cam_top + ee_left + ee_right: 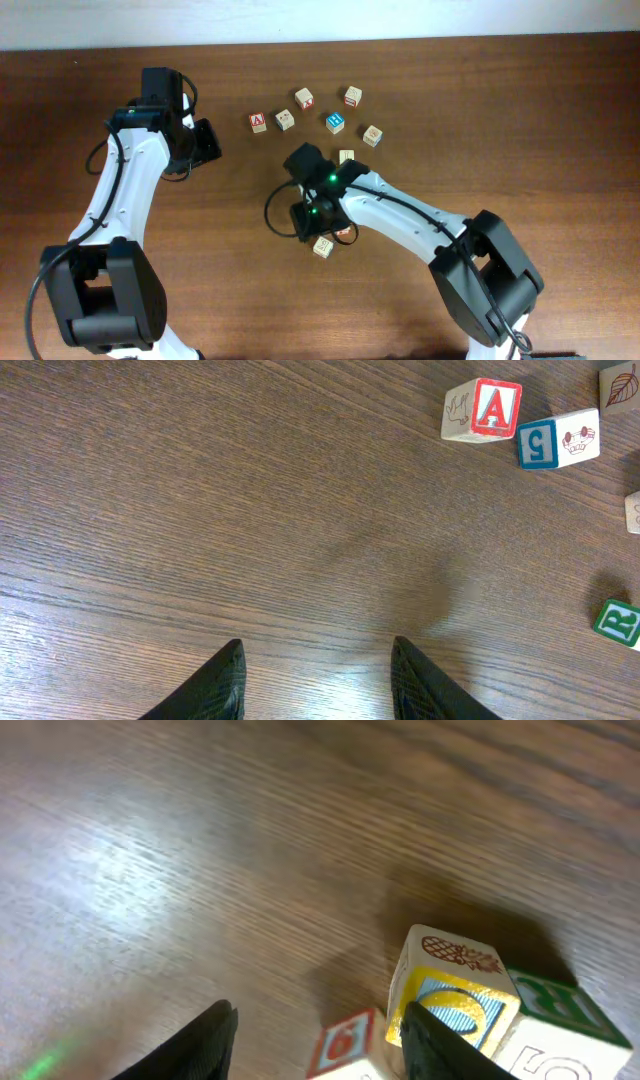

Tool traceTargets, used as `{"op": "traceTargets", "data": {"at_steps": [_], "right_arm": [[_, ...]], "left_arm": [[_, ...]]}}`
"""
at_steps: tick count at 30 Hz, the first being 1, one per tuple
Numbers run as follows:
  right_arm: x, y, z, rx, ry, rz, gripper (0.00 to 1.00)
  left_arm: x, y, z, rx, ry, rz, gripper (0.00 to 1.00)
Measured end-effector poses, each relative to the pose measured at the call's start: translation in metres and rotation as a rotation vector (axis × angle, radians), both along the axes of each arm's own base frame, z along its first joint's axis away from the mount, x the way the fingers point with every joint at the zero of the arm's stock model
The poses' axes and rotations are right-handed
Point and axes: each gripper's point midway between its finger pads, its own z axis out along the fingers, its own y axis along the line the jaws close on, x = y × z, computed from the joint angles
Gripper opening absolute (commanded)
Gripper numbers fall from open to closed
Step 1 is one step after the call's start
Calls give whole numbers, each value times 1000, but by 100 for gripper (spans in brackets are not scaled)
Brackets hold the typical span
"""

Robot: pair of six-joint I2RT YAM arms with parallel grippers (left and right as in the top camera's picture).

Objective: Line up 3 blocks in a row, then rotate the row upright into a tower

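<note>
Blocks (460,1010) show a yellow face only in right wrist view; right gripper (315,1030) and left gripper (315,665) fingers spread over wood-grain tabletop (200,510).

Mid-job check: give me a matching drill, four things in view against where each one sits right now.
1. left gripper
2. right gripper
3. red A cube
4. blue-topped cube

a. leftmost cube in the overhead view
b. open over bare wood
c. open, right beside the yellow-faced cube
d. inside the upper cluster, with cubes on every side

Pairs: 1-b, 2-c, 3-a, 4-d
</note>
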Motion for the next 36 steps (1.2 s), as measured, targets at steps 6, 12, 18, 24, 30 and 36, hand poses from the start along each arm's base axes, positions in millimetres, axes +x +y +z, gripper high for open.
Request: {"op": "traceTargets", "data": {"at_steps": [6, 12, 18, 24, 30, 36], "right_arm": [[-5, -11, -1, -40, 40, -53, 54], [2, -30, -1, -59, 71, -109, 61], [6, -33, 0, -57, 65, -109, 66], [5, -33, 2, -55, 68, -91, 82], [3, -35, 11, -78, 93, -78, 86], [6, -31, 18, -62, 81, -60, 76]], "left_arm": [[0, 0, 0, 0, 0, 0, 45], [0, 0, 0, 0, 0, 0, 45], [0, 0, 0, 0, 1, 0, 45], [-1, 0, 0, 0, 2, 0, 43], [-1, 0, 0, 0, 3, 0, 43], [-1, 0, 0, 2, 2, -4, 43]]}}
